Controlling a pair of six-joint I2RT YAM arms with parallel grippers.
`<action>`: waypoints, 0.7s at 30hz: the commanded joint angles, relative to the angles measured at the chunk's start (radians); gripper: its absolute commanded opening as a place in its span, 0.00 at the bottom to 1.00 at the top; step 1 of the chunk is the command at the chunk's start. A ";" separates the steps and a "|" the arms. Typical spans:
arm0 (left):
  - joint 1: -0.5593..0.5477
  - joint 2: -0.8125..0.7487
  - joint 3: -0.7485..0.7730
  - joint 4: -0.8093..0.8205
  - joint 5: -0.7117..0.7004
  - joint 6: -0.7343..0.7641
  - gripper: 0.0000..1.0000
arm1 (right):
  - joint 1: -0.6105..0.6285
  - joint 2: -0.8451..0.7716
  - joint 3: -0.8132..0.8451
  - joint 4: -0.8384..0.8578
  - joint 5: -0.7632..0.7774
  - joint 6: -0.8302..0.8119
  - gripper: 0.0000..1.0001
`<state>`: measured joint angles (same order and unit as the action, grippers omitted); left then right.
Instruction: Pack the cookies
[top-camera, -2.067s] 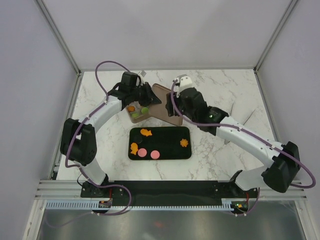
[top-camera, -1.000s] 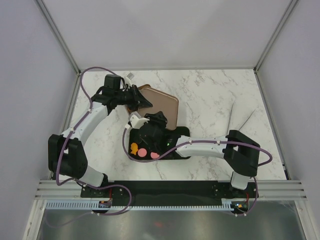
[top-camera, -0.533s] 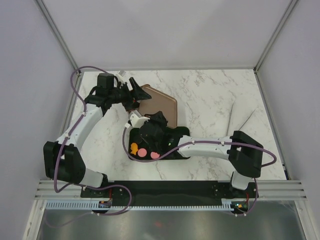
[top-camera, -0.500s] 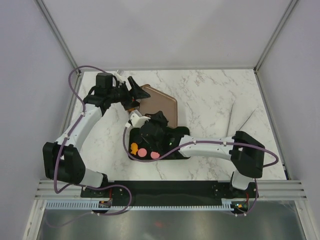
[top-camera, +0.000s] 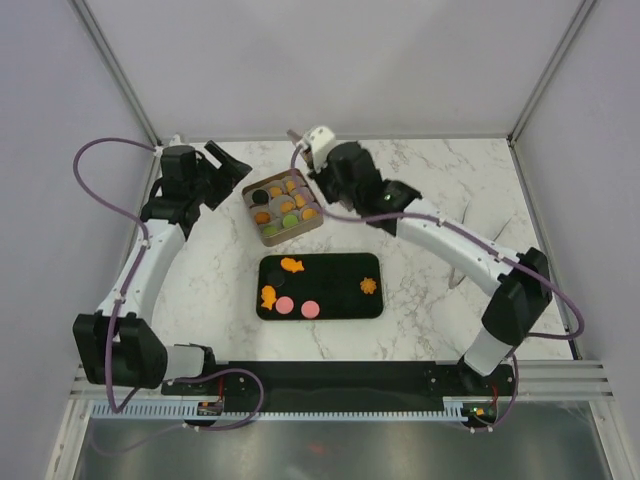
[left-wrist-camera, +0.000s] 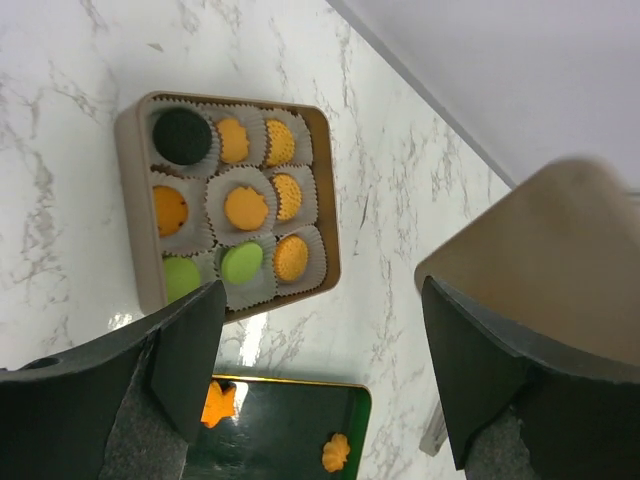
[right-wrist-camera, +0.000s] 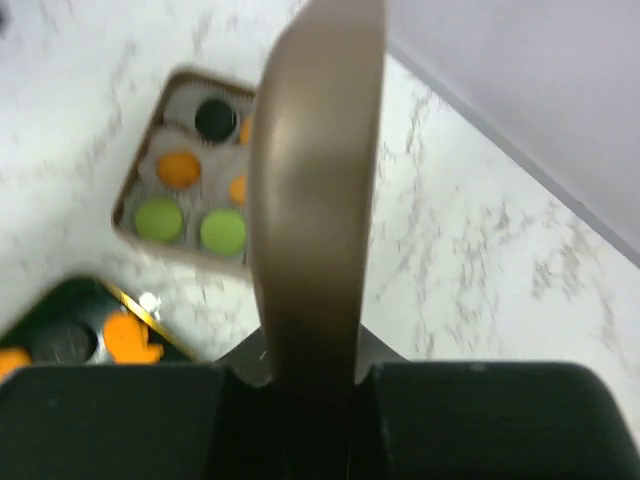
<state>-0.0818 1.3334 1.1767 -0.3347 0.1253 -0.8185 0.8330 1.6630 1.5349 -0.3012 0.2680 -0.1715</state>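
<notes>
The right fingers (right-wrist-camera: 130, 420) are pinching the brown lid (right-wrist-camera: 315, 200) edge-on, holding it aloft at the top view's upper middle. The left fingers (left-wrist-camera: 170, 350) are standing wide apart, empty, at upper left. Between them the box (left-wrist-camera: 131, 230) is sitting open on the bench (top-camera: 450, 170), cookies (left-wrist-camera: 245, 207) filling all nine cups; six more are lying on the black tray (top-camera: 340, 270). Closing seems to be in hand: the lid needs lowering flat and square. A second ago it was in the left fingers.
</notes>
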 joint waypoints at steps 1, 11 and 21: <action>0.005 -0.108 -0.055 0.045 -0.142 0.002 0.87 | -0.190 0.124 0.205 -0.026 -0.585 0.281 0.00; 0.007 -0.074 -0.138 0.054 -0.058 0.039 0.94 | -0.321 0.633 0.390 0.502 -1.257 0.972 0.00; 0.007 0.009 -0.140 0.062 -0.033 0.033 0.95 | -0.333 0.991 0.582 1.135 -1.402 1.662 0.00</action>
<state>-0.0799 1.3308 1.0389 -0.3119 0.0872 -0.8062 0.5056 2.6572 2.0266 0.5259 -1.0351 1.2362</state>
